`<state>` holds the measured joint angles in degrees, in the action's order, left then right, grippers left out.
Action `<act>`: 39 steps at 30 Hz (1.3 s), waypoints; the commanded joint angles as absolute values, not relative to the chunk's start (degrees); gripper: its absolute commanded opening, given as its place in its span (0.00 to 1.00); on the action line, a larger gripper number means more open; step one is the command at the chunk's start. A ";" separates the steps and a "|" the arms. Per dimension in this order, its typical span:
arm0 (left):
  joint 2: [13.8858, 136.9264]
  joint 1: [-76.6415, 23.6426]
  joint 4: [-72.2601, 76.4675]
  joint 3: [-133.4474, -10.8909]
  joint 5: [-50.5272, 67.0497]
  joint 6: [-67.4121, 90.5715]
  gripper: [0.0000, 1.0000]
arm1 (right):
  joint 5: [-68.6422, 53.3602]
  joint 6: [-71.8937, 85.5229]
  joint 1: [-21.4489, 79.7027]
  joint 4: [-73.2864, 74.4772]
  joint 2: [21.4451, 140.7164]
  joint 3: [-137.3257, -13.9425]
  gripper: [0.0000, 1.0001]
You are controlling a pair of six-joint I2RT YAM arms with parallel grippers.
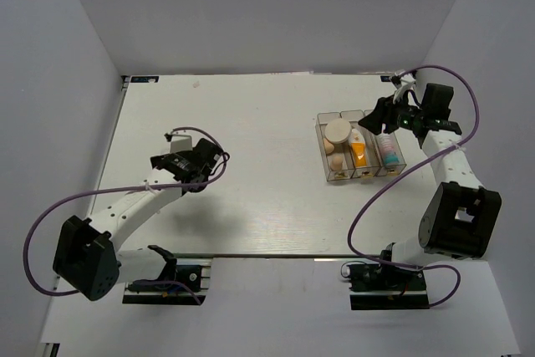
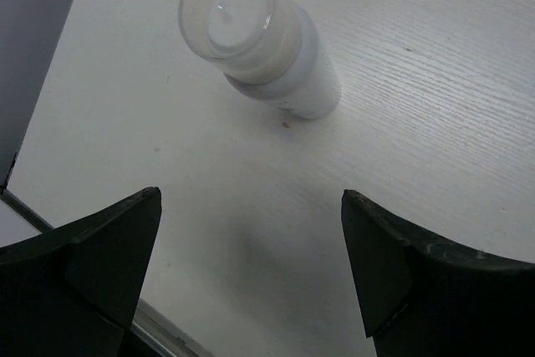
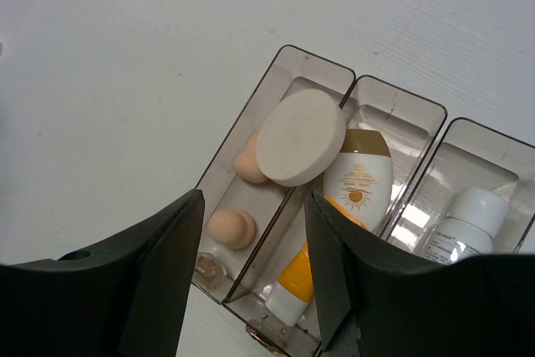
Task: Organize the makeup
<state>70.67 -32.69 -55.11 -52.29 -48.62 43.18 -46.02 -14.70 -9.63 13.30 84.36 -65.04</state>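
The clear box (image 1: 321, 145) at the right holds the makeup. Its left compartment has the round cream compact (image 1: 338, 131) and two beige sponges (image 1: 333, 160). The middle one has the orange tube (image 1: 359, 155), the right one the white-pink-blue tube (image 1: 388, 150). My right gripper (image 1: 386, 114) hovers open and empty over the box's far end. In the right wrist view the compact (image 3: 301, 137), sponges (image 3: 231, 228), white oval piece (image 3: 358, 183) and orange tube (image 3: 303, 277) lie below the gripper (image 3: 253, 232). My left gripper (image 1: 203, 161) is open and empty; its view (image 2: 251, 206) shows a white clear-capped bottle (image 2: 259, 39) ahead.
The white bottle rests on the bare table just beyond my left fingers (image 2: 100, 248); it is hidden under the arm in the top view. Grey walls enclose the table on the left, back and right. A purple cable (image 1: 368, 198) loops near the box's front.
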 commanded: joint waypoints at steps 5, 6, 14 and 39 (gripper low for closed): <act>72.33 -29.53 -37.19 -46.06 -53.79 37.62 0.98 | -49.30 -12.92 -9.67 10.11 82.71 -64.43 0.58; 73.73 -28.84 -34.05 -45.71 -53.62 35.88 0.98 | -49.31 -12.83 -9.67 9.76 82.44 -64.34 0.58; 80.15 -25.76 -25.06 -45.97 -54.31 31.29 0.98 | -49.66 -11.16 -9.67 9.05 81.30 -63.11 0.59; 63.53 -24.43 -11.70 -51.84 -14.73 21.54 0.00 | -45.01 -12.75 -9.76 11.87 80.07 -62.58 0.58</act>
<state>65.54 -23.99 -20.23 -45.67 -33.43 26.17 -46.76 -12.29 -9.63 11.94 82.72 -62.98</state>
